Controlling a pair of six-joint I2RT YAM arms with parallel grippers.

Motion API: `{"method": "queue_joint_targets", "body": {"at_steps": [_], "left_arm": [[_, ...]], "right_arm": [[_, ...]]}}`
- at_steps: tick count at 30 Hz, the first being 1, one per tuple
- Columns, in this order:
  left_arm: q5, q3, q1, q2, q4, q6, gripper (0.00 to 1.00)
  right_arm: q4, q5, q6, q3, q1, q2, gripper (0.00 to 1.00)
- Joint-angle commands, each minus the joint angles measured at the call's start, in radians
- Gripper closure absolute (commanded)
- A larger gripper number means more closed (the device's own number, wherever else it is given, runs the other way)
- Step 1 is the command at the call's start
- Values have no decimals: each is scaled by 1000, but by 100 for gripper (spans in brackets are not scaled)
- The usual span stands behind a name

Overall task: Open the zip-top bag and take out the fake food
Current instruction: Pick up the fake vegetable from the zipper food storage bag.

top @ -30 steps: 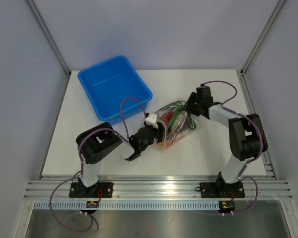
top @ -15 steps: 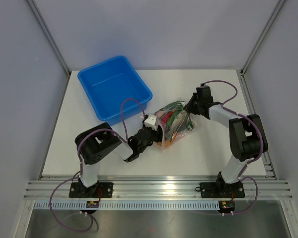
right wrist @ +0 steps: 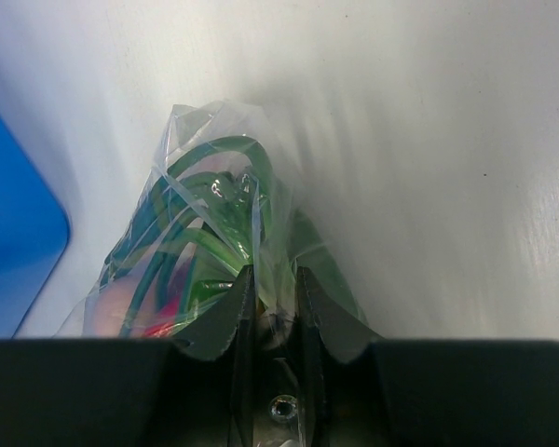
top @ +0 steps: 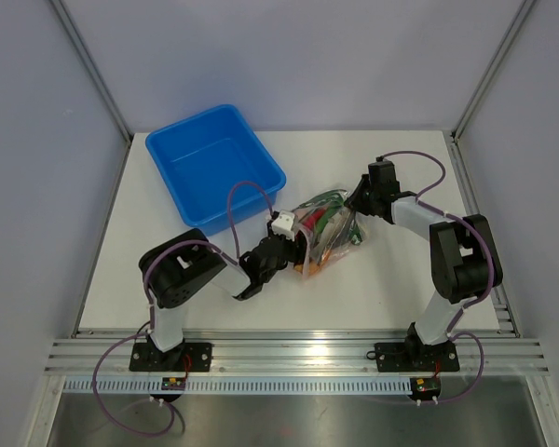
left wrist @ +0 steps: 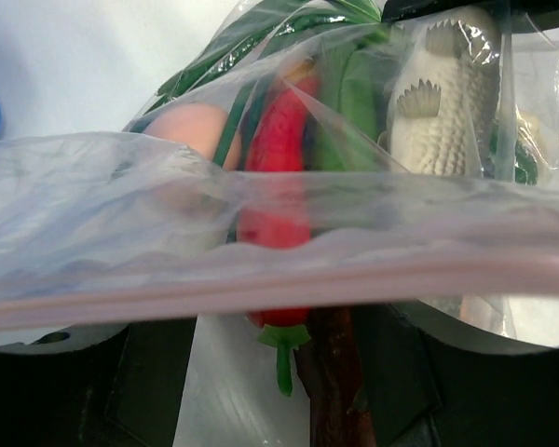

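The zip-top bag (top: 324,233) lies at mid-table, clear and crinkly, with the fake food inside. In the left wrist view its pinkish zip strip (left wrist: 289,289) runs across just in front of my fingers. Behind it are a red chili (left wrist: 275,186), a pale grey fish (left wrist: 443,102) and green pieces (left wrist: 354,102). A brown piece (left wrist: 331,372) and the chili's green stem lie between the jaws. My left gripper (left wrist: 275,349) is open at the bag's near end (top: 293,244). My right gripper (right wrist: 272,275) is shut on the bag's plastic (right wrist: 219,200) at its far right end (top: 354,207).
A blue plastic tub (top: 214,163) stands at the back left, close to the bag; its corner shows in the right wrist view (right wrist: 14,251). White tabletop (top: 401,279) lies around the bag. Enclosure walls stand on both sides.
My right gripper has stayed in place and closed on the bag's plastic. The left gripper has stayed at the bag's near end with only a tiny shift.
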Motion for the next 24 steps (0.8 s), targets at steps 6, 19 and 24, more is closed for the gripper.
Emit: {"method": "queue_joint_targets", "body": {"at_steps": [6, 19, 24], "left_arm": [[-11, 69, 11, 45, 59, 34, 46], [6, -40, 22, 9, 206, -7, 67], [4, -92, 22, -39, 203, -16, 67]], "right_arm": [[3, -20, -12, -8, 11, -35, 97], [-75, 76, 37, 35, 1, -1, 100], [-74, 150, 92, -6, -20, -41, 100]]}}
